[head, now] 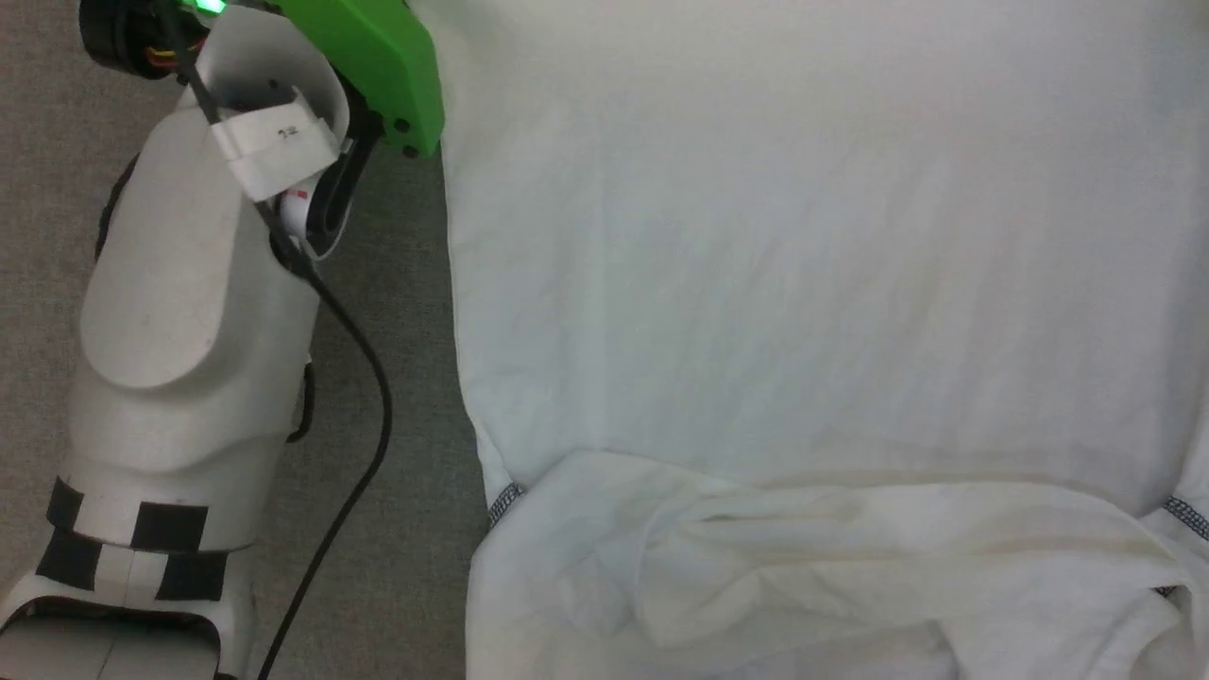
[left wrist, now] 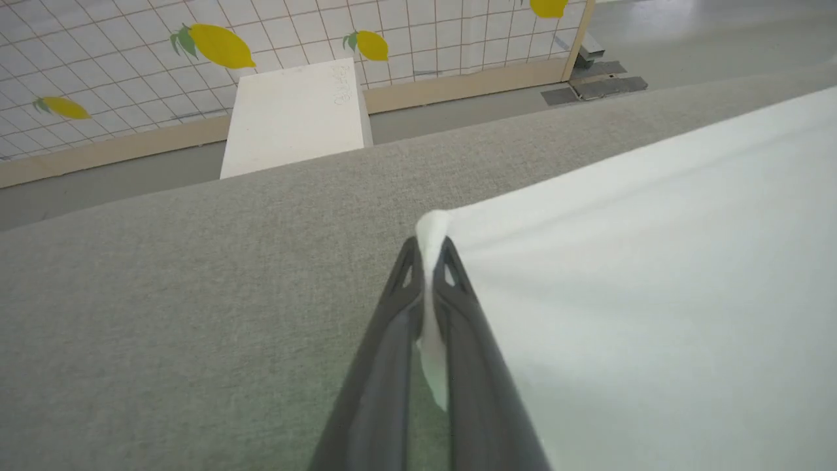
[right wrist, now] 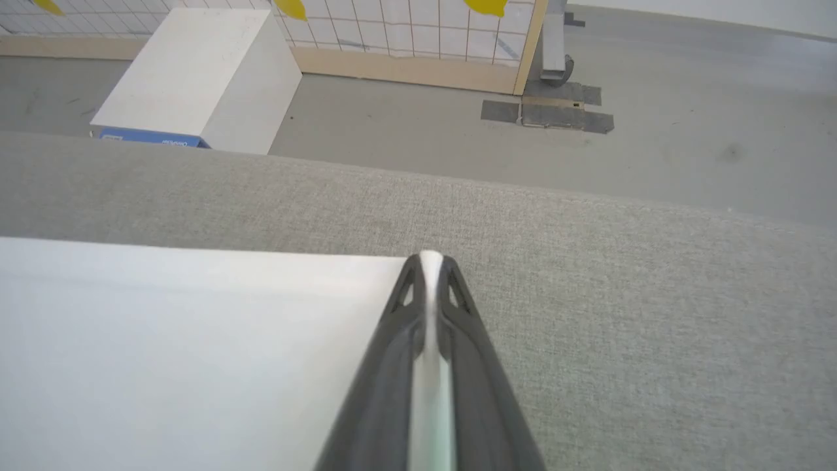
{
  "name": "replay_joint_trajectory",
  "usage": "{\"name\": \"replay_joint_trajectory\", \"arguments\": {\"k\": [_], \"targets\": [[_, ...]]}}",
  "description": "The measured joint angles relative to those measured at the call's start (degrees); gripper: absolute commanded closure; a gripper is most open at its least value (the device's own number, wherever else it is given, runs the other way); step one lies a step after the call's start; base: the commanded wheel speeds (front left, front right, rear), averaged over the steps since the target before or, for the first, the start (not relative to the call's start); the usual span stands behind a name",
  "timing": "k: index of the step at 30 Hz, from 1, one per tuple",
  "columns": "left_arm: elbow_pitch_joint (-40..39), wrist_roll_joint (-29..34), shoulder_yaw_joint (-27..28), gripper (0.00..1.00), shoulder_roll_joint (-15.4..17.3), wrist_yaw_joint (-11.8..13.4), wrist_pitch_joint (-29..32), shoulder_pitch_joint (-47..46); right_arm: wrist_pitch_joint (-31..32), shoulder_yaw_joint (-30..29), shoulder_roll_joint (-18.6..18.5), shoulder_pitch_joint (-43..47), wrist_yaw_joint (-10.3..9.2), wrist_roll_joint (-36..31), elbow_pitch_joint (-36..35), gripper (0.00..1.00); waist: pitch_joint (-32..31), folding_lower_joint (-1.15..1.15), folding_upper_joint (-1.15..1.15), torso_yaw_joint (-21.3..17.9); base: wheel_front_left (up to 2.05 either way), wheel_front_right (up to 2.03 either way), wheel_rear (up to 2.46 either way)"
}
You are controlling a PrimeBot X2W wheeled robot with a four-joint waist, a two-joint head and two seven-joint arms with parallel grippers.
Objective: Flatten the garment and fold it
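Observation:
The white garment [head: 803, 283] lies spread over the grey cloth surface [head: 397, 397], its near part bunched in soft folds, with grey-and-white trim [head: 505, 503] showing at both lower sides. In the left wrist view my left gripper [left wrist: 428, 252] is shut on a corner of the garment [left wrist: 654, 294], which stretches away to the right. In the right wrist view my right gripper [right wrist: 429, 261] is shut on another corner, a strip of white pinched between the fingers and the garment [right wrist: 163, 353] extending to the left.
My pale left forearm [head: 189, 312] with its black cable stands over the grey surface left of the garment. Beyond the surface's far edge are a white box [left wrist: 294, 118] on the floor, a tiled lemon-print wall [left wrist: 216, 46] and taped floor patches [right wrist: 549, 114].

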Motion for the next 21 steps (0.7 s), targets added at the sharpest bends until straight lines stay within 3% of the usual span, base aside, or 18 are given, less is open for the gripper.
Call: {"name": "replay_joint_trajectory", "arguments": {"k": [13,21], "targets": [[-2.45,0.11,2.32,1.00,1.94,0.53,-11.65,0.47,-9.69,-1.68,-0.31,1.86,0.02,4.66,2.16,1.00,-8.44,0.00,0.00,-2.82,0.00,0.00,0.00],[-8.23,-0.64,2.21,1.00,3.43,-0.86,-19.49,13.19,-13.34,-1.69,-1.69,13.32,0.02,11.85,-5.86,1.00,-14.59,0.00,0.00,-3.70,0.00,0.00,0.00]]}}
